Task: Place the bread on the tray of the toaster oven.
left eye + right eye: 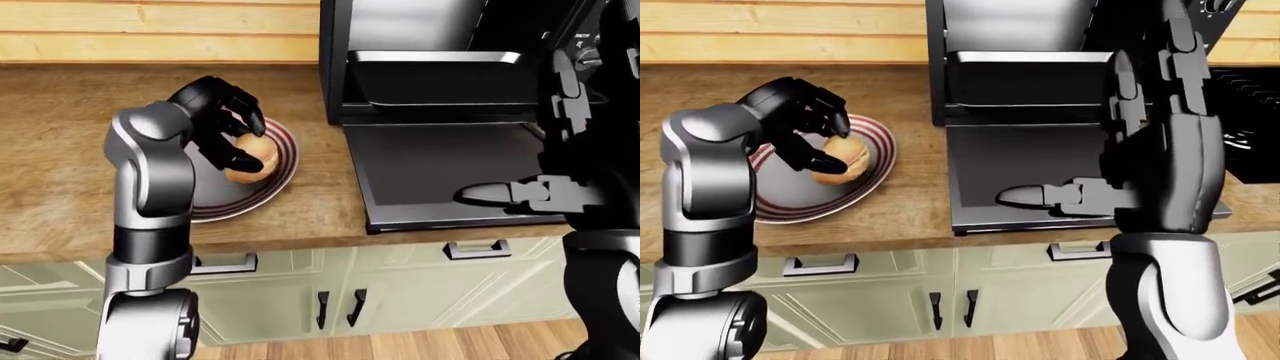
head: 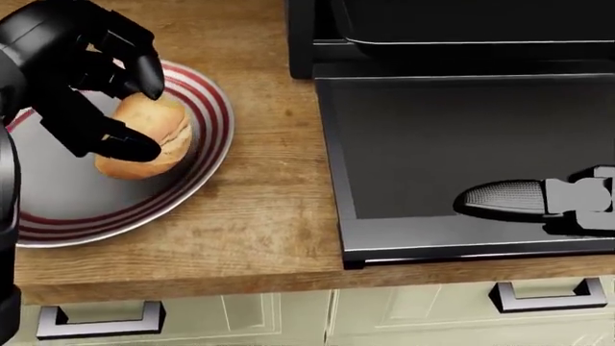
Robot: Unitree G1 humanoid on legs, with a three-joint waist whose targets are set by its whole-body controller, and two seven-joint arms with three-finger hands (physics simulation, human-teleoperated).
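Round golden-brown bread roll [image 2: 146, 137] lying on a grey plate with dark red rings [image 2: 207, 155], on the wooden counter [image 2: 269, 216] at the left of the head view. Black left hand [image 2: 96, 90] curled over the roll, fingertips [image 2: 130, 148] touching its near and far sides, partly closed round it. Black toaster oven [image 1: 420, 67] just right of the plate, door [image 2: 461, 144] folded down flat, dark metal tray [image 1: 440, 79] inside. Right hand [image 2: 538, 198] flat over the door, one finger stretched out, holding nothing. Pale green cabinet drawers [image 1: 400, 292] below.

Three head cameras look down, sharing the plate [image 2: 207, 155].
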